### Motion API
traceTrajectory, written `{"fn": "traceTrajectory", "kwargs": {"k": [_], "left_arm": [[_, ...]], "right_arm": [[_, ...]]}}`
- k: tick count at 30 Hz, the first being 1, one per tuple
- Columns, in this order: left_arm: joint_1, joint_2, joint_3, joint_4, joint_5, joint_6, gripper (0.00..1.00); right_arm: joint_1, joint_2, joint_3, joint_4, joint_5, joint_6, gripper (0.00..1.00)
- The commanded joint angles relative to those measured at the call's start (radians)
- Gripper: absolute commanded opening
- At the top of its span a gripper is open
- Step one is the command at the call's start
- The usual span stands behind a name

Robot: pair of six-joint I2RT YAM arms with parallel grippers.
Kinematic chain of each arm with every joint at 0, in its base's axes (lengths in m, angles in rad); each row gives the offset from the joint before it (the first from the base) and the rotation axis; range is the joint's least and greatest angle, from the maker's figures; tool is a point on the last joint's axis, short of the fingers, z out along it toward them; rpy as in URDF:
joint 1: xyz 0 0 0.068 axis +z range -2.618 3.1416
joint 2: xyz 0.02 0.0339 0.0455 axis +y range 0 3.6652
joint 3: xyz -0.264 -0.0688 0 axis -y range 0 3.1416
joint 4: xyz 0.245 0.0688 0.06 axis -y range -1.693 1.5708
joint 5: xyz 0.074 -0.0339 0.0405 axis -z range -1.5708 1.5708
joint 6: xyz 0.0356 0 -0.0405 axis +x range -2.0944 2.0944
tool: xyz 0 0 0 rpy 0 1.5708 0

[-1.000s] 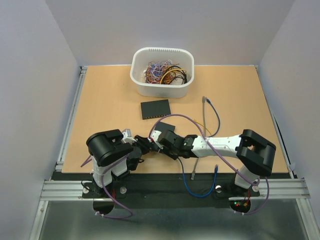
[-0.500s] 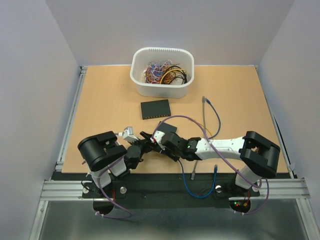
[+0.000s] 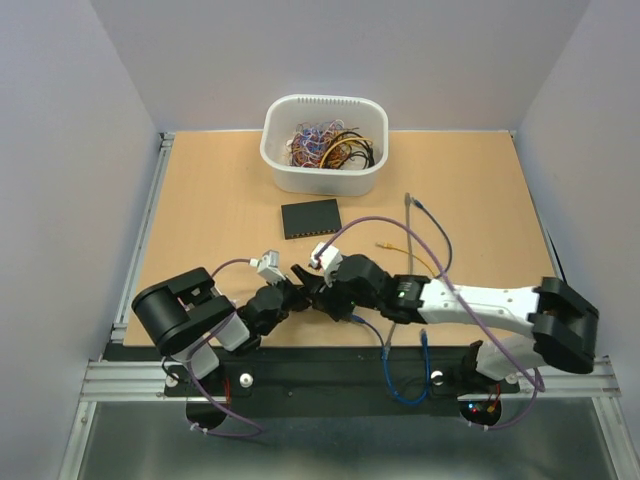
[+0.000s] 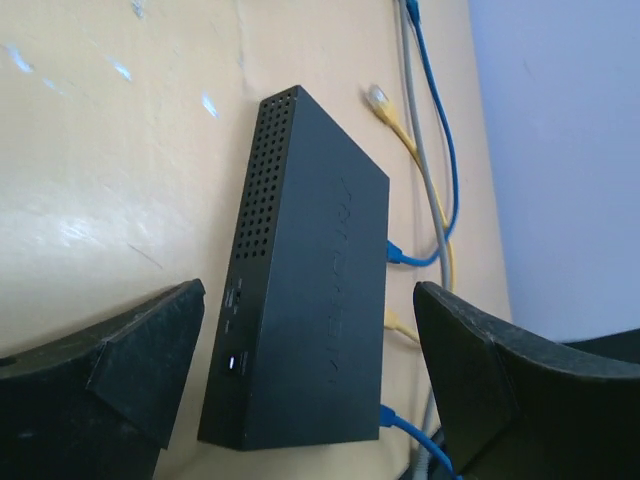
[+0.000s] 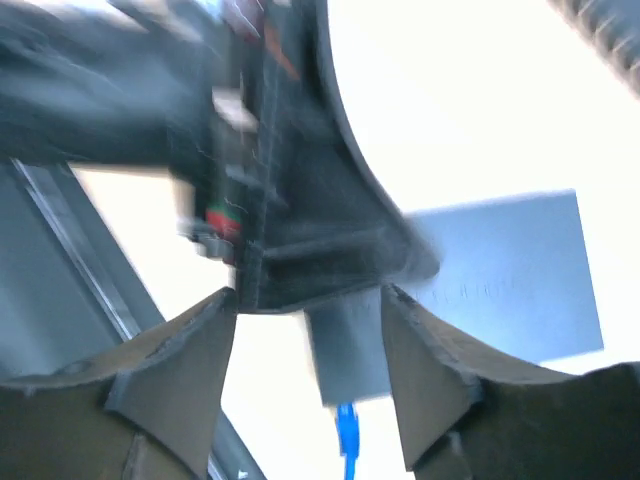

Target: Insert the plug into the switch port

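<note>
Left wrist cam gives the clearest look: switch [image 4: 310, 200] lies flat on the worktop [image 4: 90, 150] between the fingers of the left claw [image 4: 309, 290]. That claw is spread wide, with clear gaps on both sides and nothing gripped. One blue lead meets the switch's right side, at lower frame; another, at mid frame, lies loose behind it. The ports are on the far face, so seating can't be confirmed from here. A yellow plug [image 4: 378, 97] and a grey cable [image 4: 420, 150] lie loose just beyond, upper right. The top cam shows those too, but both claws meet at lower centre and cover this switch. It does show a spare switch [image 3: 310, 218] further up the worktop, a white bin [image 3: 320, 180] of tangled wires at upper centre, and cable slack draped off the bottom edge. Right wrist cam is badly blurred. The fingers of the right claw [image 5: 308, 295] stand apart and hold nothing. The washed-out switch lies beyond them, with the blue plug [image 5: 347, 432] butted against its lower edge. The left arm's dark body fills the upper left. Writing: there is an embossed logo on the switch lid in the left wrist view and faint lettering in the right wrist view, neither legible.
</note>
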Motion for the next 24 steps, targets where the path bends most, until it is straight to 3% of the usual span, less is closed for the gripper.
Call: {"fn": "traceTrajectory", "kwargs": {"k": [1, 5, 10, 17, 24], "left_arm": [[-0.007, 0.014, -0.085, -0.357, 0.315, -0.010, 0.99], [0.016, -0.047, -0.056, -0.437, 0.318, 0.022, 0.99], [0.065, -0.223, -0.017, -0.683, 0.279, 0.075, 0.99], [0.107, -0.495, 0.053, -0.912, 0.246, 0.122, 0.99], [0.121, -0.601, 0.150, -1.078, 0.190, 0.174, 0.99]], "right_arm": [[0.006, -0.188, -0.006, 0.262, 0.115, 0.023, 0.68], [0.005, -0.218, -0.014, 0.175, 0.250, 0.020, 0.69], [-0.029, -0.239, -0.071, 0.100, 0.354, 0.095, 0.68], [-0.159, -0.331, -0.157, -0.028, 0.368, 0.237, 0.65], [-0.187, -0.210, -0.099, -0.137, 0.290, 0.273, 0.61]]}}
